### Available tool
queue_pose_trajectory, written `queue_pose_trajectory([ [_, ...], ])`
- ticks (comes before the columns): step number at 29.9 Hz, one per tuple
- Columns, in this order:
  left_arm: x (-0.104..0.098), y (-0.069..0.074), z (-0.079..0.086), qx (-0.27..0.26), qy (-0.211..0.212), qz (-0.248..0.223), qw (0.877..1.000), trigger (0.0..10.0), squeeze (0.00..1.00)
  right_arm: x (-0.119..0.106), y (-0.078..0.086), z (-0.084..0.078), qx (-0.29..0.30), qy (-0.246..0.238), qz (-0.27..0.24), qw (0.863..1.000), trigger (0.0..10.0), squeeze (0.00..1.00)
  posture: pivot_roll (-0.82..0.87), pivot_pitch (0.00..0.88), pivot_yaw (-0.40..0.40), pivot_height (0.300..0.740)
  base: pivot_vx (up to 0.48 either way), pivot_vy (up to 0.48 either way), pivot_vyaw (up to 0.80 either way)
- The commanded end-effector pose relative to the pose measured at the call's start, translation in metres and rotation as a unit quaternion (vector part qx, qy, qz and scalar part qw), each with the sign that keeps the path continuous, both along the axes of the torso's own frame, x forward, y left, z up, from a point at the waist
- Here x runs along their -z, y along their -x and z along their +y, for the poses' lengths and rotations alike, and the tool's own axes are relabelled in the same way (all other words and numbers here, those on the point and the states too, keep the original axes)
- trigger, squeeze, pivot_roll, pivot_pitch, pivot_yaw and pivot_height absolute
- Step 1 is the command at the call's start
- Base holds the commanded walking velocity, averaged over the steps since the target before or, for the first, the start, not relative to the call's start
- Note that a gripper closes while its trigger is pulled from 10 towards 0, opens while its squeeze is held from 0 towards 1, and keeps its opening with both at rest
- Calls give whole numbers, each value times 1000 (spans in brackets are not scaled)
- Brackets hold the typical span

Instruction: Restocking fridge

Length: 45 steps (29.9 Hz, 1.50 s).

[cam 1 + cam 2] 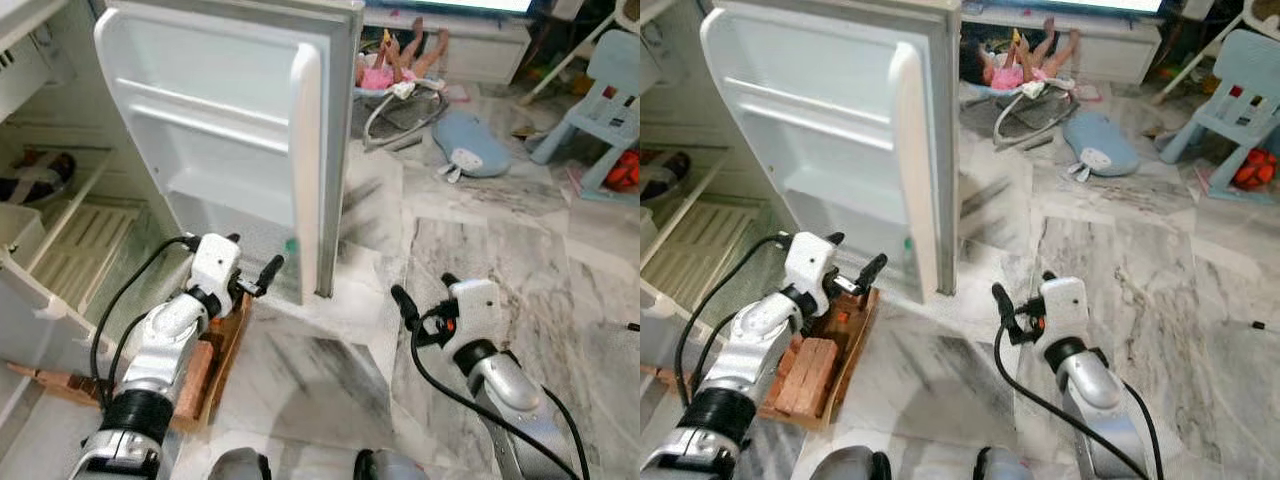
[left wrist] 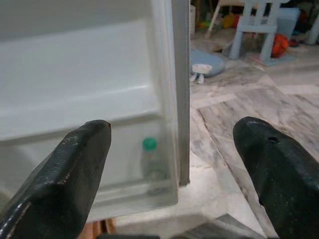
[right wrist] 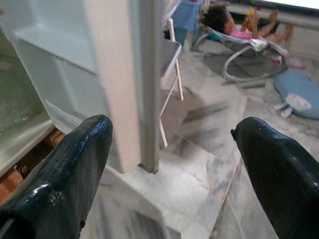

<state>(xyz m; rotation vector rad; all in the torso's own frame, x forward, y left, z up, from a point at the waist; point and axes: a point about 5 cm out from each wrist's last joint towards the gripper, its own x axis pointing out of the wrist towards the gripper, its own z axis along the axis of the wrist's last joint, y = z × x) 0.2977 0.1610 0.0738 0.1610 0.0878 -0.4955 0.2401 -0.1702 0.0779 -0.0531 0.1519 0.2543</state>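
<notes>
The white fridge door stands open in front of me, its upper shelves bare. A clear bottle with a green cap stands in the lowest door shelf, showing through the plastic as a green spot. My left gripper is open and empty, held low just short of that shelf and pointing at the bottle. My right gripper is open with nothing in it, hovering over the marble floor to the right of the door's edge.
The fridge body with wire shelves lies at left. A wooden crate holding brown blocks sits on the floor under my left arm. Farther back are a person in a bouncer seat, a blue cushion and a blue chair.
</notes>
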Motion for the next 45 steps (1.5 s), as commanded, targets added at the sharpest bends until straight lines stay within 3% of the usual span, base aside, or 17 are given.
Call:
queue_pose_trajectory([
  [1, -3, 5, 10, -23, 3, -2, 1000, 10000, 0, -2, -7, -2, 12, -2, -6, 1000, 10000, 0, 83, 72, -7, 740, 0, -401, 0],
  [9, -5, 21, 24, -42, 2, 1, 999, 10000, 0, -13, -25, 3, 43, -14, -30, 999, 10000, 0, 85, 85, -14, 740, 0, -408, 0],
  [17, -4, 30, 25, -52, 15, 10, 998, 10000, 0, -25, -26, 17, 51, -50, -49, 996, 10000, 0, 78, 62, -17, 740, 0, -421, 0],
  [28, -5, 17, 33, -87, 24, 8, 996, 10000, 0, -26, -35, 19, 72, -49, -61, 994, 10000, 0, 69, 53, -19, 740, 0, -345, -582],
  [45, -3, 14, 15, -87, 46, 6, 995, 10000, 0, -26, -38, 17, 97, -43, -67, 992, 10000, 0, 55, 42, -12, 740, 45, -214, -430],
])
